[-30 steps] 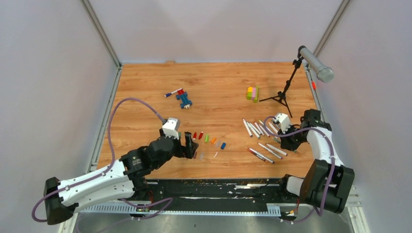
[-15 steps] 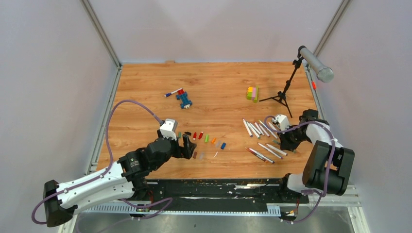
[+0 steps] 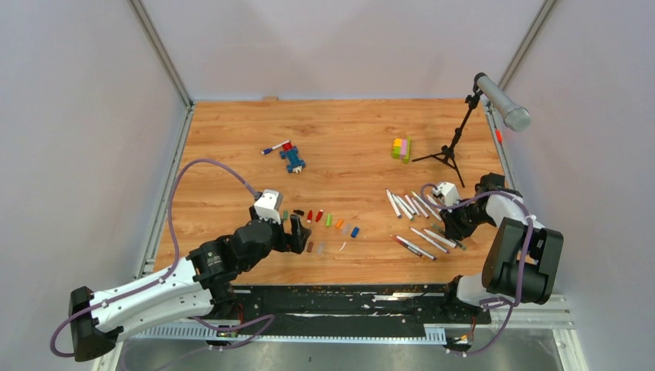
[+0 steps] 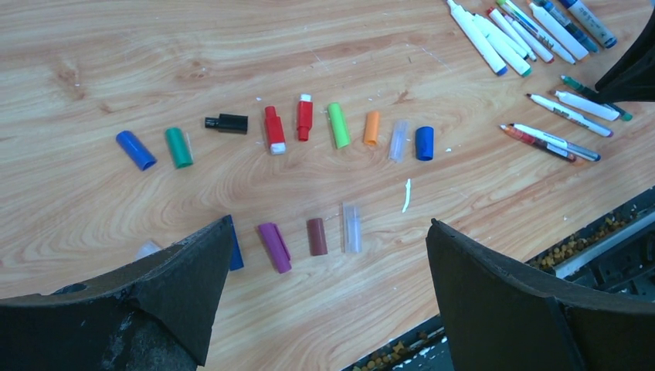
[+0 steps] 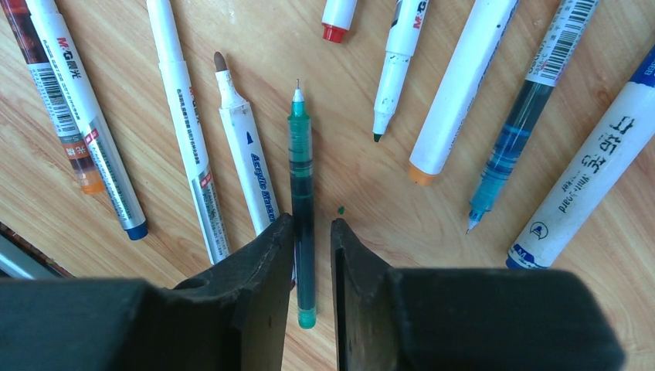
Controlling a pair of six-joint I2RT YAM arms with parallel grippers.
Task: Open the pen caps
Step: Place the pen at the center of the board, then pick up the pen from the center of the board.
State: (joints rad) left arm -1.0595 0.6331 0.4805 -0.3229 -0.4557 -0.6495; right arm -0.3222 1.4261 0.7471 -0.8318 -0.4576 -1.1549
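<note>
Caps (image 4: pixel 337 124) lie loose on the table (image 4: pixel 93 46) in two rows, right under and just ahead of the left pincer (image 4: pixel 330 222). That pincer hangs over them with its fingers (image 4: pixel 178 294) wide apart and nothing held between them. In the near row, a purple cap (image 4: pixel 274 247), a dark red cap (image 4: pixel 317 236) and a clear cap (image 4: pixel 351 228) sit in the gap between the two fingers. The far row runs past the fingertips, starting with a blue cap (image 4: pixel 135 149) on the pincer's left. Most pens (image 4: pixel 502 35) lie well off to this pincer's right. The right pincer (image 5: pixel 310 232) is down low among them. Its fingers (image 5: pixel 263 278) are almost together, one on each side of a thin green pen (image 5: pixel 301 154) that lies flat on the wood. The pen touches one finger, but a thin slit shows beside the other, so it is not squeezed. Its bare tip points away from the pincer. White pens (image 5: pixel 181 116) lie on both sides of the fingers, and several show bare tips.
</note>
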